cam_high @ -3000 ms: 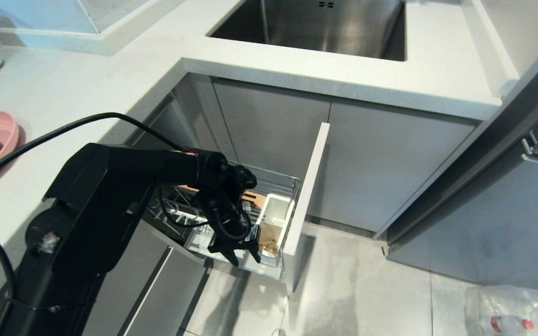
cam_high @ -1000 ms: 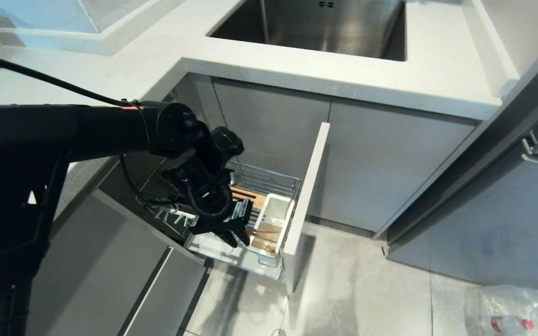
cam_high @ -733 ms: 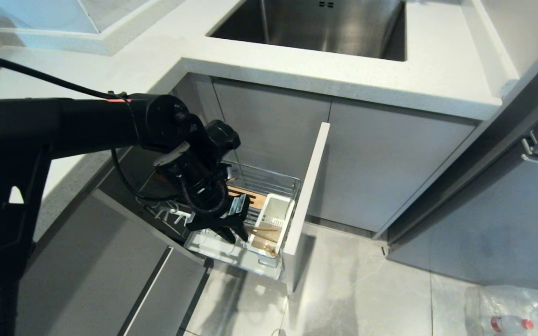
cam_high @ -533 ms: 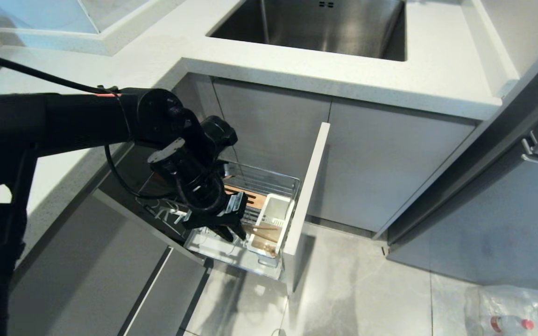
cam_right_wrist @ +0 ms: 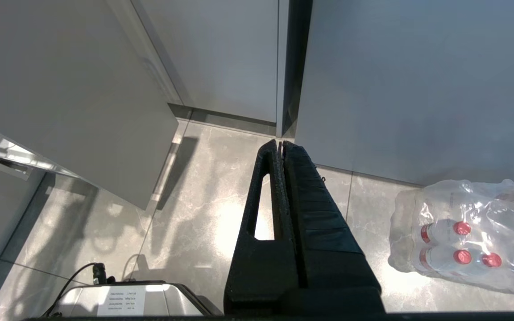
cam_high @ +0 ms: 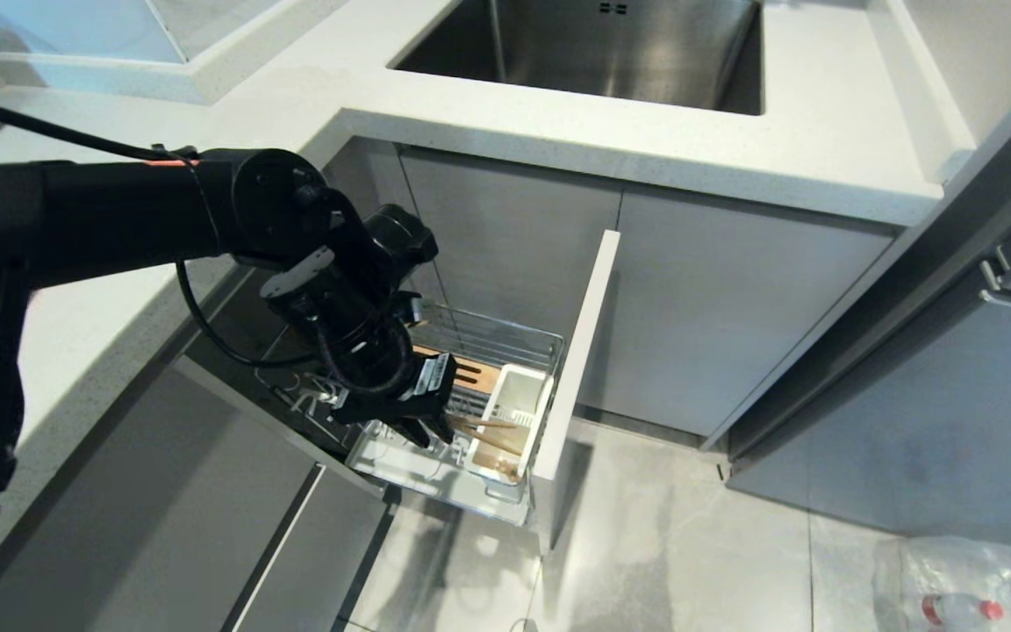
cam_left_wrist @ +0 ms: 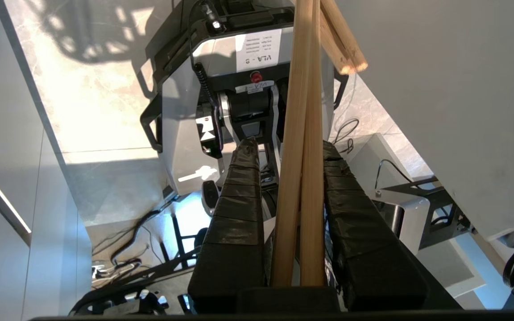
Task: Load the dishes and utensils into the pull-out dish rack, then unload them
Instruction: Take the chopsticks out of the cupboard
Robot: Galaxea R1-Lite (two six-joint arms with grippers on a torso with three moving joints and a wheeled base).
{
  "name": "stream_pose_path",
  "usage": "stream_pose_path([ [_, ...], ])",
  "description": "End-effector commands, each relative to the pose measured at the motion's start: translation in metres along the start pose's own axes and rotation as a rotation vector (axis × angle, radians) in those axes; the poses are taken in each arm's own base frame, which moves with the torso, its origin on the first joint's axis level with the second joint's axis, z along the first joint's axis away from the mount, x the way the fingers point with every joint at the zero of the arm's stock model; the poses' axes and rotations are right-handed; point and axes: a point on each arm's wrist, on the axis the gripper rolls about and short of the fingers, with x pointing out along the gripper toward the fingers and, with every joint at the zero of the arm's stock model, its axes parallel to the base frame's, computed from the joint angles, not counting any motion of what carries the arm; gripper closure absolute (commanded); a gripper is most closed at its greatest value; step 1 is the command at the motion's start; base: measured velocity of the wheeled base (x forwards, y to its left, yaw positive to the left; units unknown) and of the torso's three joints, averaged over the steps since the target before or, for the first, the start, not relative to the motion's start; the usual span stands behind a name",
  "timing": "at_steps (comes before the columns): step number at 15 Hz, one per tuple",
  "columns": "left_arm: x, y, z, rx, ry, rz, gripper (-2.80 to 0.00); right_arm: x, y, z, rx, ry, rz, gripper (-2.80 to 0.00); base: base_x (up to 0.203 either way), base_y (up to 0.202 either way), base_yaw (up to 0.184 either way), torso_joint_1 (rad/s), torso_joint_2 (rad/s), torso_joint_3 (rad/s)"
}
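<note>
Left gripper [cam_high: 426, 432]: my jaws pinch the chopsticks [cam_left_wrist: 299, 178].
Chopsticks: tips angle into the white caddy [cam_high: 510, 420] of the dish rack [cam_high: 505, 338].
Doing it well: lift straight (don't snag the caddy wall).
Right gripper [cam_right_wrist: 280, 145]: closed, parked well above the floor.

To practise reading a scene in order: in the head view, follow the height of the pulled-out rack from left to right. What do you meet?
Left tool gripping the chopsticks → white utensil caddy → rack's narrow front panel → grey tiled floor → wrapped pack of bottles.
</note>
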Motion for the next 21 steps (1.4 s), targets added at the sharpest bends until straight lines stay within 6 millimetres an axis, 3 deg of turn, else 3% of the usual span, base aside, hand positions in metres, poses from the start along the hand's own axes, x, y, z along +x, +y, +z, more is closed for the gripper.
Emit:
stream_pose_path([
  [1, -0.005, 0.000, -0.002, -0.002, -0.006, -0.001, 0.00, 0.000, 0.000, 0.000, 0.000, 0.000, 0.001, 0.00, 0.000, 0.000, 0.000, 0.000, 0.00, 0.000],
  [21, -0.043, 0.000, -0.017, 0.008, -0.092, 0.009, 0.00, 0.000, 0.000, 0.000, 0.000, 0.000, 0.001, 0.00, 0.000, 0.000, 0.000, 0.000, 0.00, 0.000],
])
